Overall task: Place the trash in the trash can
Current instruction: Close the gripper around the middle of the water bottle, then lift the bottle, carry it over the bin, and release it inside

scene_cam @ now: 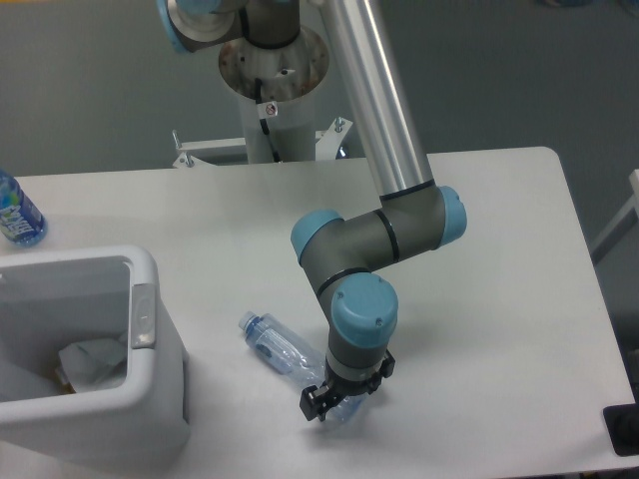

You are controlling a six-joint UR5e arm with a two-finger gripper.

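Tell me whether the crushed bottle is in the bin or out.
Out. The crushed bottle lies on its side on the table, right of the trash can, with the gripper at its far end.

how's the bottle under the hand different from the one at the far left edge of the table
The crushed bottle lies on its side near the table's front, one end under the hand; the labelled bottle stands upright at the table's left edge, partly cut off by the frame. The crushed bottle looks clear and bluish with no bold label; the other wears a blue label. Both look like plastic bottles.
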